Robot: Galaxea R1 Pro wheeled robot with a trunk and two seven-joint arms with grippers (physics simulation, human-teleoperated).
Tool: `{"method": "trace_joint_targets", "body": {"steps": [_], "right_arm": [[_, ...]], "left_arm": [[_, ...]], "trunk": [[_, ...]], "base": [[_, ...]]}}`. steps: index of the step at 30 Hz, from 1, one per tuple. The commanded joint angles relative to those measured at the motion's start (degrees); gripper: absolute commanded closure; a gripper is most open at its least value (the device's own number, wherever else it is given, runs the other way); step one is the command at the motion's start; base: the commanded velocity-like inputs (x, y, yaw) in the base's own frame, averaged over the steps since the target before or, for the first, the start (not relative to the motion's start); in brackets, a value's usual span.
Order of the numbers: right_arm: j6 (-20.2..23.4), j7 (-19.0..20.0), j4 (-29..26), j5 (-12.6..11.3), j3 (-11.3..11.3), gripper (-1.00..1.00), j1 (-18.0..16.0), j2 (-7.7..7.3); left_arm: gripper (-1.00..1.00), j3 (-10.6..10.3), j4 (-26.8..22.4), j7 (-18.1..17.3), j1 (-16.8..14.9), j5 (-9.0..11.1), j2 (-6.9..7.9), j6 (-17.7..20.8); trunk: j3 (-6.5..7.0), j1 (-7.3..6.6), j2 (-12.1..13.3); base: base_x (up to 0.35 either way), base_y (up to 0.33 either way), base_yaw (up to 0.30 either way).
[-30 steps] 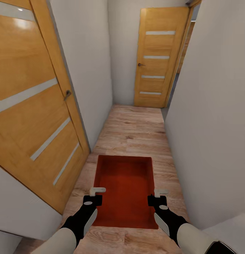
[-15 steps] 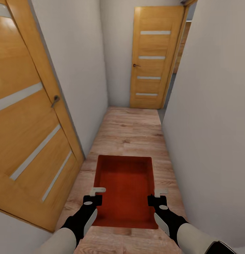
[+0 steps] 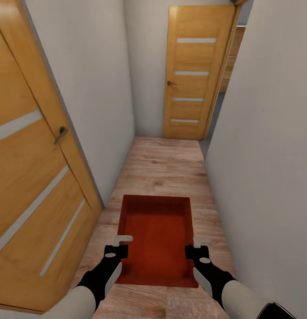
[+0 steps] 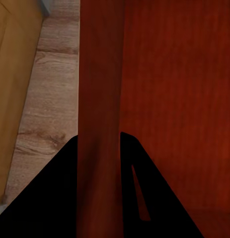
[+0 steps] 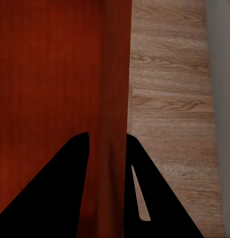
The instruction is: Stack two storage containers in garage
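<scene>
In the hallway, the storage container (image 3: 156,239) is clamped by left claw (image 3: 119,246) and right claw (image 3: 198,248); side door (image 3: 34,168) now nearer, garage transit continuing.

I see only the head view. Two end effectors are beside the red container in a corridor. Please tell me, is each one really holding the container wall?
Observer: Yes for the left end effector: in its wrist view the storage container wall passes between its two dark fingers.
Operator: And the right one?
Observer: Same; the right end effector has the opposite wall between its fingers.
Operator: What lies under the container?
Observer: Light wood-plank floor shows past the wall, beside a pale wall strip.
</scene>
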Motion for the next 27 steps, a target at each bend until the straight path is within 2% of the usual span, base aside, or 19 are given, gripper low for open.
{"method": "trace_joint_targets", "body": {"steps": [1,27], "right_arm": [[-0.4,-1.1,-0.1,0.7,-1.0,1.0,-0.1,-0.42],[-0.4,-1.1,-0.1,0.7,-1.0,1.0,-0.1,-0.42]], "left_arm": [[1.0,-1.1,0.2,0.7,0.0,1.7,0.1,3.4],[1.0,-1.1,0.2,0.7,0.0,1.7,0.1,3.4]], "trunk": [[-0.09,0.06,-0.1],[-0.09,0.06,-0.1]], "base": [[0.322,0.0,0.0],[0.322,0.0,0.0]]}}
